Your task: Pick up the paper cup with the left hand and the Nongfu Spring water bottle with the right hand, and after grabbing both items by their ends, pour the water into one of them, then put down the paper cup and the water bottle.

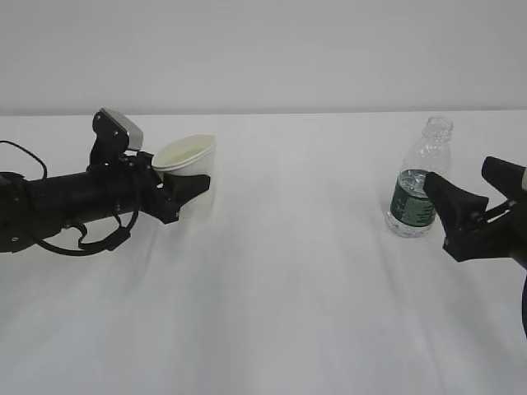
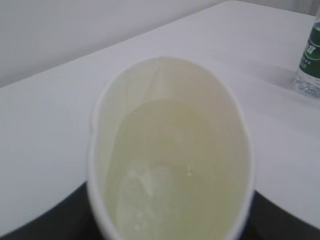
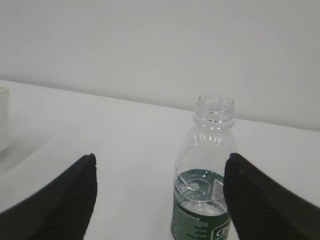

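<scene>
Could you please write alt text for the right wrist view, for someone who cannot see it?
An uncapped Nongfu Spring water bottle stands upright on a white table, framed between the right hand's two open black fingers, which do not touch it. Water shows through its clear plastic at the top of the green label. The edge of the paper cup sits at far left.
</scene>
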`<state>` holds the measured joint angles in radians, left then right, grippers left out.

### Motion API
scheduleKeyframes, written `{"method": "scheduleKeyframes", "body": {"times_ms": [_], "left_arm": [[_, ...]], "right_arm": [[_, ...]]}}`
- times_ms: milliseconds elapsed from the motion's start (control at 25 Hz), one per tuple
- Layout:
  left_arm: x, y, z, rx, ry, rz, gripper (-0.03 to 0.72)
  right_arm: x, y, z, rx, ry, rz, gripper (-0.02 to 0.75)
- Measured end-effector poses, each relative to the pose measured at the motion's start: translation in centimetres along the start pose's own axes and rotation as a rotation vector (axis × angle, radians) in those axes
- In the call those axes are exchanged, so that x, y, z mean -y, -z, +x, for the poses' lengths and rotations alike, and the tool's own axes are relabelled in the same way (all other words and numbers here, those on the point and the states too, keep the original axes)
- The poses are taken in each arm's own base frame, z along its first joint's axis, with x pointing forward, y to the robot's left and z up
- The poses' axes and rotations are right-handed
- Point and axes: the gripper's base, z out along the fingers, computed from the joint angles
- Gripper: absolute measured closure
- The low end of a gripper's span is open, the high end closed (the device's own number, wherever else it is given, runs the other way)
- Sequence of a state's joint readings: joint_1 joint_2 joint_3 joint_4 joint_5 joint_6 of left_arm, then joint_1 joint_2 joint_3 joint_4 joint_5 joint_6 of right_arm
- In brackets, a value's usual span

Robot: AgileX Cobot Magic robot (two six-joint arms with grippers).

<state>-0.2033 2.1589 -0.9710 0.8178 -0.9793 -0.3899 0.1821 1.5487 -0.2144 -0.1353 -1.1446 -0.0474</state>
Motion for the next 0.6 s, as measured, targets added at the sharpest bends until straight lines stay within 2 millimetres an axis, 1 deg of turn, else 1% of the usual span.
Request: {"method": "scheduleKeyframes", "body": {"times_ms": [320,600], "left_arm": [[0.4,1.3,1.0,0.043,0.011,-0.057,0.307],[0.3,1.8,1.4,0.056,0.011,-0.108,0.307]], "right_arm": [[0.0,0.0,0.0,0.0,0.0,0.0,0.148],[0.0,0.0,0.0,0.0,-0.002,0.0,0.148]]}}
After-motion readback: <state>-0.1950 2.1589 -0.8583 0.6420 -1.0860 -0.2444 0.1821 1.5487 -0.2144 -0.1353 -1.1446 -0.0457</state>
